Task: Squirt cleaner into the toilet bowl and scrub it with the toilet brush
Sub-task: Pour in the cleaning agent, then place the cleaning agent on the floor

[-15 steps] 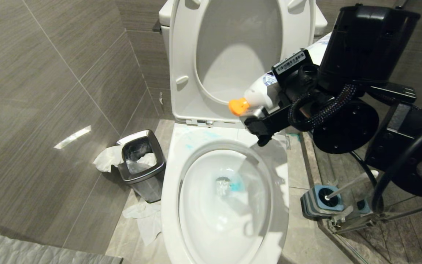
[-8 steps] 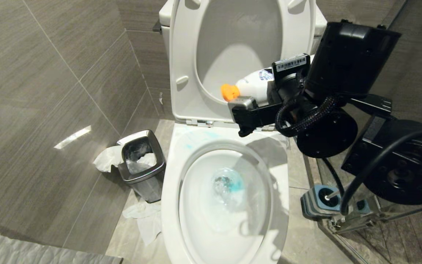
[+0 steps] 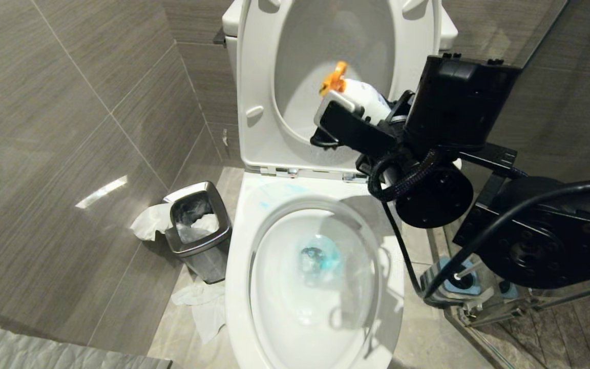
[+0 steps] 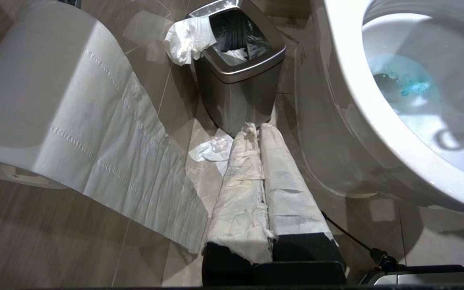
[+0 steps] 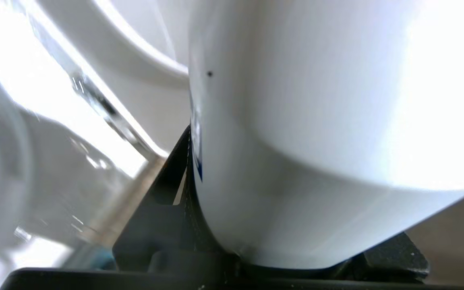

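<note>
So the squirting part looked done: turquoise-blue cleaner (image 3: 325, 254) sat pooled round the drain of the glossy white toilet bowl (image 3: 254, 287). Right tool (image 3: 349, 115) gripped the white cleaner bottle with orange nozzle (image 3: 359, 95), nozzle up, over the bowl's back edge. White-handled toilet brush (image 3: 466, 270) was in its holder, right of the bowl. Left tool (image 4: 258, 137) was closed, empty. Scrubbing not started.

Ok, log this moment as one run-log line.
right gripper: shut on cleaner bottle, nozzle up, above toilet bowl | cleaner: blue in water | toilet brush: in holder | left gripper: shut, parked
</note>
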Tool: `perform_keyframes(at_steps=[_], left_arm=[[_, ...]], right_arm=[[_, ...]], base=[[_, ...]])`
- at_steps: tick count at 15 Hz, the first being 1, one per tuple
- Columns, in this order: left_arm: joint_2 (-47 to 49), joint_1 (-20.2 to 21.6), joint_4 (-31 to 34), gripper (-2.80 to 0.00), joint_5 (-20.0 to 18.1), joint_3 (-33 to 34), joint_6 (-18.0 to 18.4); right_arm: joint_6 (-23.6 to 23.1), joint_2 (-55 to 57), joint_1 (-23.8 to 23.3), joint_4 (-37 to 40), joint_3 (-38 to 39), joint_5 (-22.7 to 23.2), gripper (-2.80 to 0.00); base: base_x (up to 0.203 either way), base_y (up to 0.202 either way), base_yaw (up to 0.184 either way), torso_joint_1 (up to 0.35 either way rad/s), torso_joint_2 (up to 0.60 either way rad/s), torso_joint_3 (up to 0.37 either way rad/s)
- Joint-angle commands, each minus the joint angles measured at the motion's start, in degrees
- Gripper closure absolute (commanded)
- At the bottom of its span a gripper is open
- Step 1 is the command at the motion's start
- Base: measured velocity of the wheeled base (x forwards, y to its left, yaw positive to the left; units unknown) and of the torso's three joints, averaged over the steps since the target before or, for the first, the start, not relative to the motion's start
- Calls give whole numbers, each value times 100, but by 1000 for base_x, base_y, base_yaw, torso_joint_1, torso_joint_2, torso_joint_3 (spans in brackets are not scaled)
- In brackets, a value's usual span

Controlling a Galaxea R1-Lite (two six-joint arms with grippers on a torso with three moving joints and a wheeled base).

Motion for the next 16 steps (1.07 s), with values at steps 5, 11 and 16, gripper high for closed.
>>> perform_keyframes(at_steps=[5, 11, 16], left_arm=[[8, 7, 0, 0, 0, 9, -9], [8, -2, 0, 0, 0, 9, 0], [8, -2, 0, 0, 0, 9, 9]], right_arm=[[1034, -109, -437, -50, -495, 262, 0], [1482, -293, -1048, 396, -1229, 364, 0], [3564, -802, -1070, 2973, -2292, 376, 0]], base=[[0, 0, 0, 0, 0, 0], [0, 0, 0, 0, 0, 0], [0, 0, 0, 0, 0, 0]])
